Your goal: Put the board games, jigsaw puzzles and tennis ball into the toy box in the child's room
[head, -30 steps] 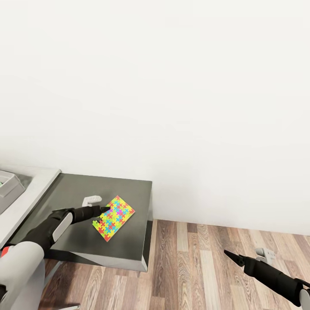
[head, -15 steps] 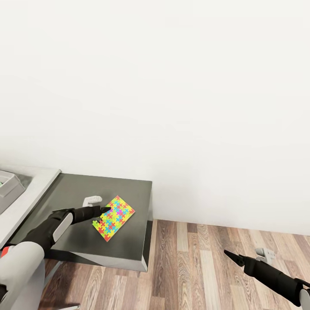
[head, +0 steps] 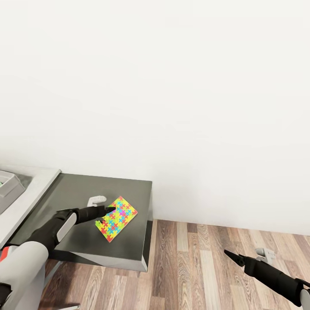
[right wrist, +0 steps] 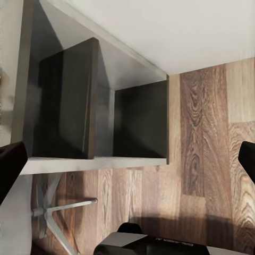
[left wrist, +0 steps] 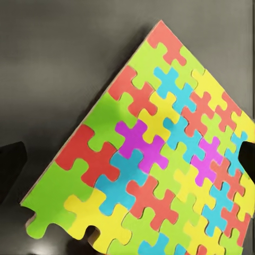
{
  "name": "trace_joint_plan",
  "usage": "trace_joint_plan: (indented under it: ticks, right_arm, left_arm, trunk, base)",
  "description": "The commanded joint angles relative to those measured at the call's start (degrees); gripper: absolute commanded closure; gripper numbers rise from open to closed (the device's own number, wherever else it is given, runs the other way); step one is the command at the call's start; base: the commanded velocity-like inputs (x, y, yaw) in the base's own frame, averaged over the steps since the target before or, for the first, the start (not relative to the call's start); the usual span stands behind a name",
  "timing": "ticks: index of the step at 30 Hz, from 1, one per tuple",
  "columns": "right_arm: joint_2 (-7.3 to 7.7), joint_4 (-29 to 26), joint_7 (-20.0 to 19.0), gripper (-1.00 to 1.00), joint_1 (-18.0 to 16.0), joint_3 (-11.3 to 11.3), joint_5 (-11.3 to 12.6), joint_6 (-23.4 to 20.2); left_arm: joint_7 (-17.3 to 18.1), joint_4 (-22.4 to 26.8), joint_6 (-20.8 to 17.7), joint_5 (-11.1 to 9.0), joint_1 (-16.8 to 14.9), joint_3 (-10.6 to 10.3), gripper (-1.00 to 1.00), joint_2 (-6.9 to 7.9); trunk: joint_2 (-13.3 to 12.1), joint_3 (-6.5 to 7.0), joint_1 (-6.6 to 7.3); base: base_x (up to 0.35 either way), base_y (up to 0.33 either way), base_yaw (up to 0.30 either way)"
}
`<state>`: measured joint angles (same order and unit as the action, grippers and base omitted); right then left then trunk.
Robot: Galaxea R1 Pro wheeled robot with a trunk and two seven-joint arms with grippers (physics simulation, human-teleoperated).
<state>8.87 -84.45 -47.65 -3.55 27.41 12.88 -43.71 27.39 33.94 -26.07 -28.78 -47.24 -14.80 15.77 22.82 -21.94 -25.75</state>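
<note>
A: Sliding toward the desk's (head: 30, 193) right edge, is it? The jigsaw puzzle (head: 115, 218) sits a touch farther right on the dark cabinet top than it did a second ago, and the left pincer (head: 108, 210) has gone with it.

B: Yes, both shifted together while the wall and floor held, so the camera stayed put. I judge that a grip has been made or is being tested. The puzzle's near corner looks slightly raised, though I can't be certain it has left the surface.

A: How do the fingers stand?

B: In the head view the dark tips meet the puzzle's left edge. The left wrist view shows the coloured sheet (left wrist: 154, 159) spanning the space between two dark fingertips (left wrist: 10, 164) at either side, so I read them as clamped on it.

A: And the other arm?

B: The right pincer (head: 229, 255) hangs low over the wood floor (head: 193, 258), well apart from the desk. Its tips seem together in the head view, yet the right wrist view shows them spread at the frame's sides, so they stand apart, holding nothing.

A: Where's the toy box?

B: A grey rim (head: 8, 183) shows at the desk's far left end; the puzzle must travel there.
</note>
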Motion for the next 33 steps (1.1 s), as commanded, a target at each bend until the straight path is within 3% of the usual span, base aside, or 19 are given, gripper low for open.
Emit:
trace_joint_plan:
  ticks: [1,13,18,26,33]
  right_arm:
    - [0.0,0.0,-0.2,-1.0,0.0,0.1,0.1,-0.3]
    - [0.08,-0.1,-0.3,-1.0,0.0,0.2,0.2,-0.3]
    - [0.09,-0.1,-0.3,-1.0,0.0,0.2,0.2,-0.3]
    - [0.09,-0.1,-0.4,-1.0,0.0,0.2,0.2,-0.3]
    - [0.08,-0.1,-0.8,-1.0,0.0,0.2,0.2,-0.2]
  left_arm:
    - [-0.1,0.0,-0.3,-0.5,0.0,-0.3,-1.0,0.0]
    - [0.2,0.0,-0.3,0.3,0.0,-0.4,-1.0,-0.59]
    - [3.8,0.0,-0.4,0.5,0.0,-0.5,-1.0,-0.85]
    - [5.4,0.0,-0.4,1.4,0.0,-2.4,-1.0,-0.83]
    - [5.5,0.2,-0.4,1.4,0.0,-2.8,-1.0,-0.87]
  trunk:
    - [0.1,-0.09,-0.03]
    - [0.1,-0.09,-0.03]
    - [0.1,-0.09,-0.03]
    - [0.1,-0.09,-0.03]
    - [0.1,-0.09,-0.03]
  base:
    - [0.0,0.0,0.0]
    - [0.0,0.0,0.0]
    - [0.0,0.0,0.0]
    - [0.0,0.0,0.0]
    - [0.0,0.0,0.0]
